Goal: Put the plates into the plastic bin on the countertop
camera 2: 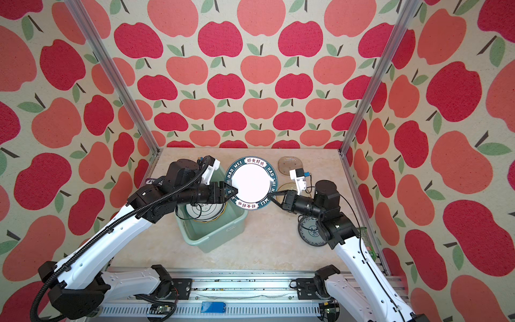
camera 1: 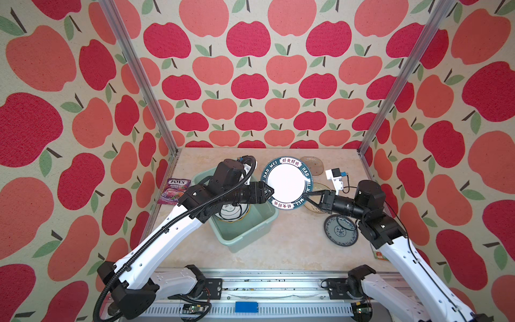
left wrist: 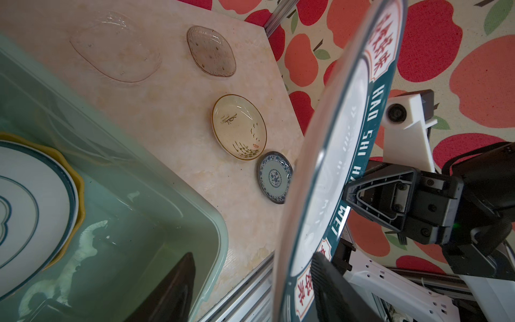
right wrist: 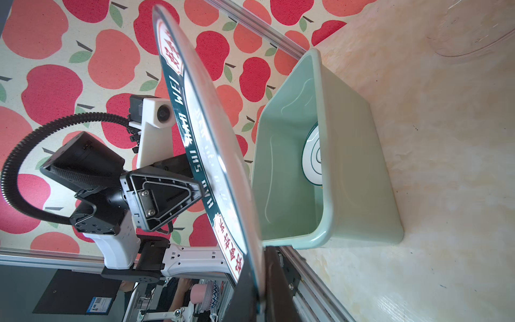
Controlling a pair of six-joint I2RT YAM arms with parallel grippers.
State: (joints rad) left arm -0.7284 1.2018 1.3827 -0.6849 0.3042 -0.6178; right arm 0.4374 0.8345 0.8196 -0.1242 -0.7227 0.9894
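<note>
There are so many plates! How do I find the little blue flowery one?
Start at the green bin on the countertop and look right, past the big lettered plate held in the air. Partly under the right arm, nearest the front edge, lies the blue plate. The glass plates nearby are see-through; only this one has blue patterns round its rim and in its centre.

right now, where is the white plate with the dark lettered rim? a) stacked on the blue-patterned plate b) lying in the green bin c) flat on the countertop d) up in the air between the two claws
d: the lettered plate is lifted off the countertop beside the plastic bin, its rim pinched by the right claw, with the left claw open around the opposite edge.
</note>
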